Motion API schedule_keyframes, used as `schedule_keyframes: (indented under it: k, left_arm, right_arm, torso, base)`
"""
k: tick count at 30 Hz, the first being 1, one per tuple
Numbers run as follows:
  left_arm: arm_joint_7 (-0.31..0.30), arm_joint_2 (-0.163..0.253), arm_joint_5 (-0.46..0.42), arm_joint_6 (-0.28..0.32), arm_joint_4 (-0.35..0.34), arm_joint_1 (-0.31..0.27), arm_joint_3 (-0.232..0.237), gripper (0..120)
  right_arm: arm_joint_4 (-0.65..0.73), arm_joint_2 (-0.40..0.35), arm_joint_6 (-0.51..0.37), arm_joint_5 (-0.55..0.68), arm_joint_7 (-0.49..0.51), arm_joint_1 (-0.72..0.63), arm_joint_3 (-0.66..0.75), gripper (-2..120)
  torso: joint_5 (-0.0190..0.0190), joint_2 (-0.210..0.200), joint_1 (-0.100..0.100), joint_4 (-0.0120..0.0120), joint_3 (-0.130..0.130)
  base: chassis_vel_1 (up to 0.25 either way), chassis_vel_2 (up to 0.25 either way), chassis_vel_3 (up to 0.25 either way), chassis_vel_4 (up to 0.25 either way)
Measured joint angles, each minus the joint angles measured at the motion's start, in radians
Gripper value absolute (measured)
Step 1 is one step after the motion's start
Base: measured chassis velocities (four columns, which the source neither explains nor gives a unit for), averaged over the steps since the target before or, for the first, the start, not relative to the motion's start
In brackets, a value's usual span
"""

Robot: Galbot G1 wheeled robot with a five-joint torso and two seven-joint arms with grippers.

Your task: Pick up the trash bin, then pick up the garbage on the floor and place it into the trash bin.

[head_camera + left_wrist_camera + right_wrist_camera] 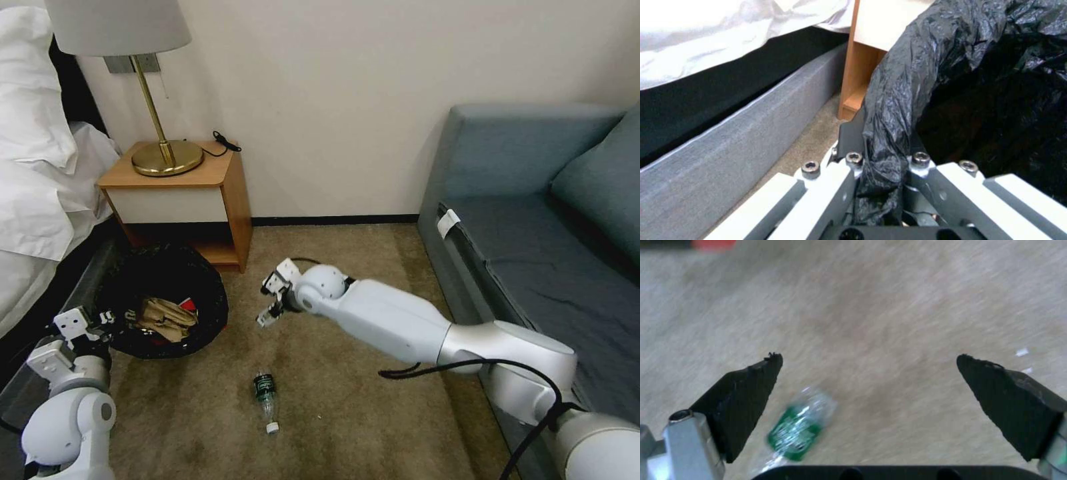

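A: Item one, far left. Left gripper (93,320), clamped on the black bag folded over the rim of the trash bin (163,270). The left wrist view shows its fingers (849,140) pinching that crinkled bag. The arm is folded close at the near left, beside the bed (40,200).

B: Bin contents?

A: Crumpled tan paper (163,319) lies inside, with a red-and-white wrapper (189,305) just beside it. Judged done: bin in hand and those two pieces binned. I cannot make out a gold snack wrapper.

B: Item two?

A: Clear plastic bottle with green label (266,393), lying on the carpet (347,267), right of the bin and nearer. Judged outstanding.

B: Item three?

A: Right gripper (272,300), spread wide and holding nothing. It hangs above the carpet, beyond the bottle and just right of the bin. In the right wrist view the bottle (795,433) sits close to one fingertip (740,396), off-centre. The right arm stretches leftward from the near right, past the blue sofa (533,200), its wrist bent down.
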Motion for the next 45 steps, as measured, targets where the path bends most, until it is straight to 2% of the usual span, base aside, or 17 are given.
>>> schedule_keyframes:
  k: [11,20,38,45]
  left_arm:
    - [-0.004,-0.015,0.001,0.001,-0.024,0.004,-0.012,4]
    - [-0.006,-0.02,-0.006,0.007,-0.048,0.01,-0.022,4]
    - [0.003,-0.026,-0.021,0.009,-0.1,0.059,-0.04,4]
    - [0.005,-0.03,-0.019,0.009,-0.102,0.055,-0.017,4]
  right_arm:
    - [0.076,0.006,0.0,0.046,0.029,-0.083,-0.061,100]
    - [0.073,0.019,0.001,0.046,0.028,-0.127,-0.083,100]
    - [-0.034,0.052,0.001,-0.011,0.014,-0.185,-0.127,100]
    - [-0.102,0.065,0.001,-0.039,-0.002,-0.201,-0.118,100]
  torso:
    - [0.0,0.0,0.0,0.0,0.0]
    - [0.0,0.0,0.0,-0.0001,0.0]
    - [0.0001,0.0,0.0,0.0,0.0]
    - [0.0,0.0,0.0,-0.0001,0.0]
  base:
    - [0.0,0.0,0.0,0.0]
    - [0.0,0.0,0.0,0.0]
    - [0.0,0.0,0.0,0.0]
    - [0.0,0.0,0.0,0.0]
